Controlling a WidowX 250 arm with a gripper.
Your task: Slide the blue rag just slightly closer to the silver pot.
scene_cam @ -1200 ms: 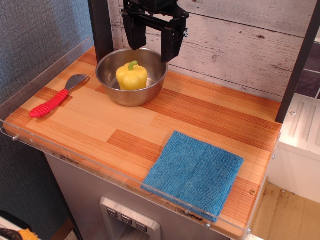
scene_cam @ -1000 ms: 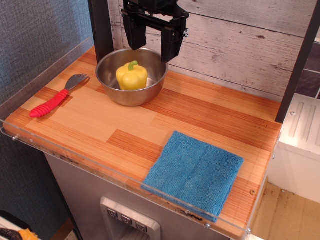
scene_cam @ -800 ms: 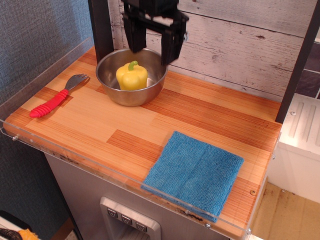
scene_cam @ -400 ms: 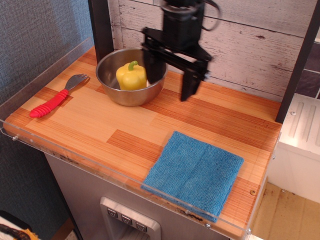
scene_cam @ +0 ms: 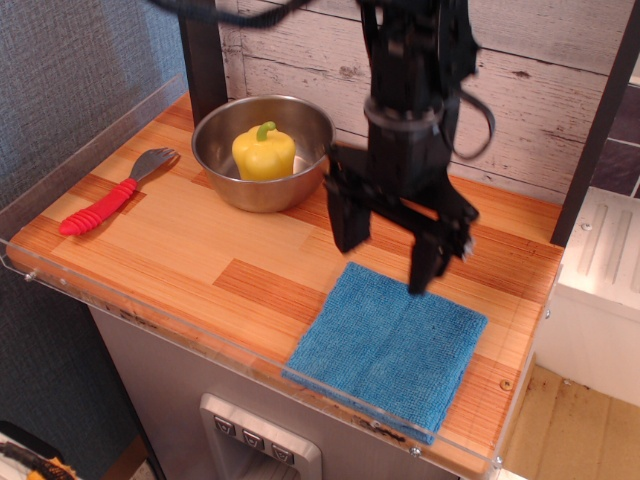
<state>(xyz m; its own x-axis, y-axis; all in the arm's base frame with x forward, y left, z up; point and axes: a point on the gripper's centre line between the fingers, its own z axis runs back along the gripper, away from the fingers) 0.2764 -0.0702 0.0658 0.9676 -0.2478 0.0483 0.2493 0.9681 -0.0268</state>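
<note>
The blue rag [scene_cam: 387, 347] lies flat at the front right of the wooden table, its fold seam running front to back. The silver pot [scene_cam: 264, 151] stands at the back left with a yellow bell pepper [scene_cam: 264, 151] inside it. My gripper [scene_cam: 385, 262] hangs open just above the rag's back edge, its two black fingers [scene_cam: 346, 221] spread apart and pointing down. It holds nothing. The gripper sits to the right of the pot and in front of it.
A grey fork with a red ribbed handle [scene_cam: 105, 201] lies at the left. A clear plastic rim [scene_cam: 200, 335] borders the table's front and left edges. A black post [scene_cam: 203, 55] stands behind the pot. A plank wall closes the back.
My gripper has moved from above the pot's back rim to the right and forward, and has come down to just above the rag's back edge. The rag and pot have not moved.
</note>
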